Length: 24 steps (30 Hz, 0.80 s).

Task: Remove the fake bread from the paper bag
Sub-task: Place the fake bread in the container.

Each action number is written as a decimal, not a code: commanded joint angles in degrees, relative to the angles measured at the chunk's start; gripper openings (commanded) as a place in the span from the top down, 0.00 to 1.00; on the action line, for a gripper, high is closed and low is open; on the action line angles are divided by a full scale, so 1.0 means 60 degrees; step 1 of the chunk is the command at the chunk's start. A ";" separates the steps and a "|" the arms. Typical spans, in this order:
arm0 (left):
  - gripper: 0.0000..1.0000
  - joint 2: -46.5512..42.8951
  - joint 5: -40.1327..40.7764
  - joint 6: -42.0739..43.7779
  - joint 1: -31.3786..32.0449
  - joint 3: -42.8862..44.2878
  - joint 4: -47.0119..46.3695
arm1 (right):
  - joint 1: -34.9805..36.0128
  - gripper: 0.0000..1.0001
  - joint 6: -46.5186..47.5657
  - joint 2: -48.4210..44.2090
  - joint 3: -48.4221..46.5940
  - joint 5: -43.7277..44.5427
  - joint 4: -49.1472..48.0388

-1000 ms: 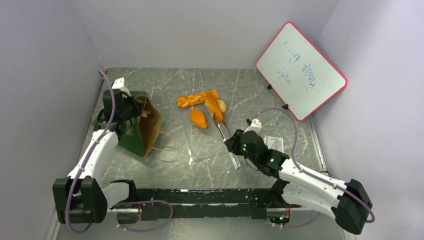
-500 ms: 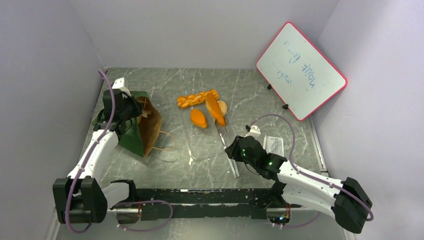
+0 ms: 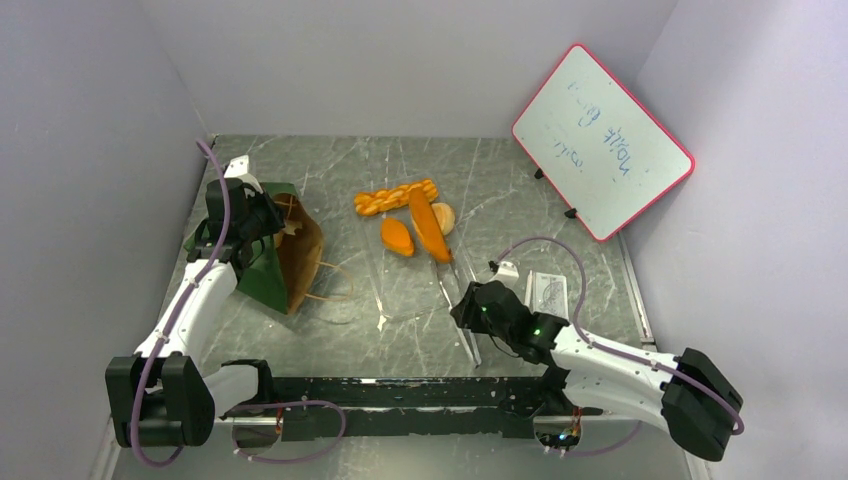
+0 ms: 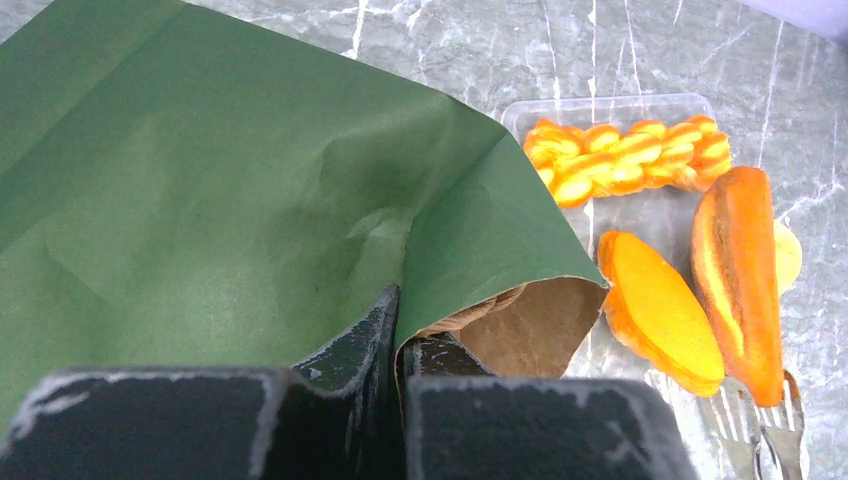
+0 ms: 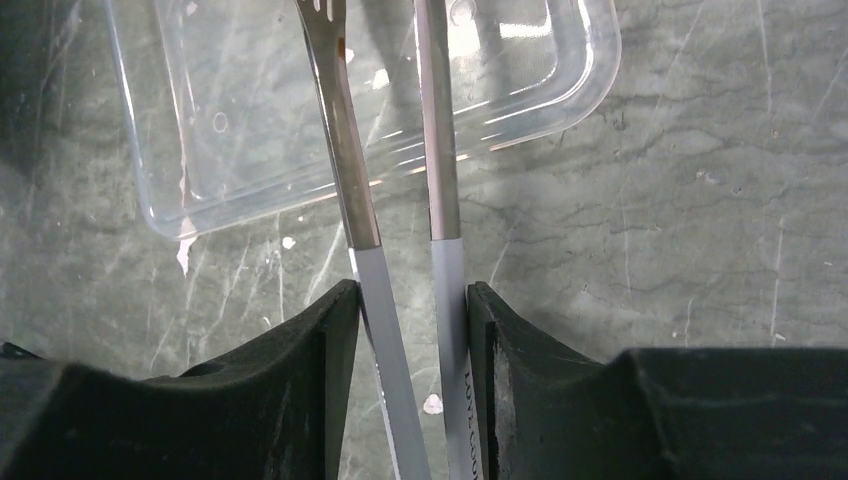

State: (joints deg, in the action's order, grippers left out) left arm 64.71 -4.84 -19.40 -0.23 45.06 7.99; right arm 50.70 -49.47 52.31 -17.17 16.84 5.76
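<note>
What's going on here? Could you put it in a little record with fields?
Bag: green paper bag, mouth open
Left gripper: shut on the bag's rim
Right gripper: holding metal tongs
Bread outside bag: braided loaf, long roll, oval roll, pale bun
Under the bread: clear tray
Back right: red-framed whiteboard

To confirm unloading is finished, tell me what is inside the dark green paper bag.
Only brown kraft lining, a paper handle and a pale tan patch show in the dark green paper bag's open mouth. The rest is hidden by its folded wall and the left gripper pinching the rim.
</note>
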 commanded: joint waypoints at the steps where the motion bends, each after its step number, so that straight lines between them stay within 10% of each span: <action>1: 0.93 -0.0209 -0.0306 -0.0151 -0.0094 -0.0090 -0.0239 | 0.0122 0.55 -0.0304 -0.0037 0.0078 0.0246 -0.0363; 24: 0.93 -0.0205 -0.0263 -0.0151 -0.0094 0.0001 -0.0174 | 0.1294 0.54 -0.1051 -0.0447 0.0074 0.1243 0.0479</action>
State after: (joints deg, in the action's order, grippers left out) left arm 64.71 -4.99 -19.53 -0.23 45.04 7.99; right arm 56.34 -53.49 50.78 -16.34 20.40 6.26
